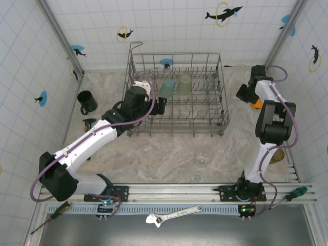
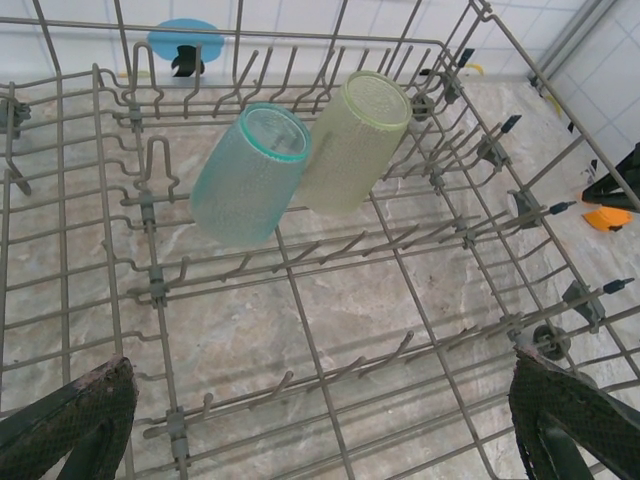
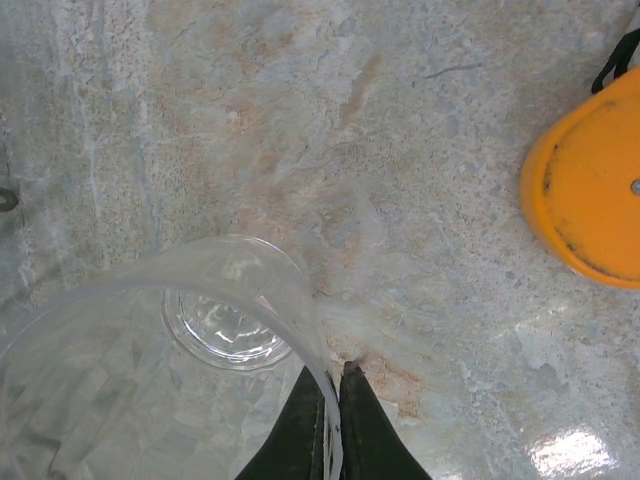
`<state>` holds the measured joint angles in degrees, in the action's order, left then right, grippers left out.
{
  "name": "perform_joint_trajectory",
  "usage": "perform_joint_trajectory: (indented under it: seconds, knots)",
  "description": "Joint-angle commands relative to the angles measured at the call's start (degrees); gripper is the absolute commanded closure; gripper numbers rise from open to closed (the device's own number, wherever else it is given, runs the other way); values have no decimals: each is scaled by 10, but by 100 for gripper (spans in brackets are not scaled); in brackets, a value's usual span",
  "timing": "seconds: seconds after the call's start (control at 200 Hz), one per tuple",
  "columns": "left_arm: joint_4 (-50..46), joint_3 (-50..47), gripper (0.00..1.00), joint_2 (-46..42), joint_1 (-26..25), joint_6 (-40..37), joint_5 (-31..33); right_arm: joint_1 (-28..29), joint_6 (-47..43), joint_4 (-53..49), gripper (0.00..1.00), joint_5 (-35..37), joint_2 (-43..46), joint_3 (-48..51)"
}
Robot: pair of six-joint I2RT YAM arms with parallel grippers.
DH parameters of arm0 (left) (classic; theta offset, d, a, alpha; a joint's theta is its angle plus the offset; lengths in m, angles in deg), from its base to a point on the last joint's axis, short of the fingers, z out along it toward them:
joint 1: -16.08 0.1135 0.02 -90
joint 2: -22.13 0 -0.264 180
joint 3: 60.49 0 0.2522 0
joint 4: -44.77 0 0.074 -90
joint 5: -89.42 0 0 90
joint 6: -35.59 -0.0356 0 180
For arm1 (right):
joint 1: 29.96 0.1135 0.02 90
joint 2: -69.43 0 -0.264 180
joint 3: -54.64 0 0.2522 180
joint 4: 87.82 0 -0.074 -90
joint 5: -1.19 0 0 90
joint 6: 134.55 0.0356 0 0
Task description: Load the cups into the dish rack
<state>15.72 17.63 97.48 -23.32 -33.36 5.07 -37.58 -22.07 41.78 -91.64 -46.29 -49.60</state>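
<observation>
The grey wire dish rack (image 1: 224,102) stands at the back middle of the table. A teal tumbler (image 2: 248,172) and a pale green tumbler (image 2: 355,138) lean side by side on its tines, bases up toward the camera. My left gripper (image 2: 325,420) hovers open inside the rack (image 2: 300,320), with nothing between its fingers (image 2: 70,420). My right gripper (image 3: 335,372), at the far right by the wall (image 1: 244,94), is shut on the wall of a clear tumbler (image 3: 215,310). A black mug (image 1: 87,101) stands left of the rack. Another clear tumbler (image 1: 204,155) stands in front of the rack. An amber tumbler (image 1: 278,154) sits half hidden behind the right arm.
An orange object (image 3: 590,190) lies on the stone top just right of my right gripper and beside the rack (image 2: 607,217). A small dark item (image 1: 88,122) lies near the mug. A wrench (image 1: 174,213) and two screwdrivers (image 1: 56,211) (image 1: 294,193) rest on the front rail.
</observation>
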Motion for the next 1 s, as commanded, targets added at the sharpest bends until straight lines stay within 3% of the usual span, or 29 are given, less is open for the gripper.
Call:
perform_joint_trajectory:
  seconds: [0.0,0.626,0.996]
  knots:
    - [-33,16,2,-10,-2,-9,22,-4,-1,-1,100,-9,58,18]
    - [-37,52,3,8,-2,2,45,-5,2,2,100,-58,196,22]
    - [-28,88,2,53,-2,32,28,20,47,76,100,-134,285,81]
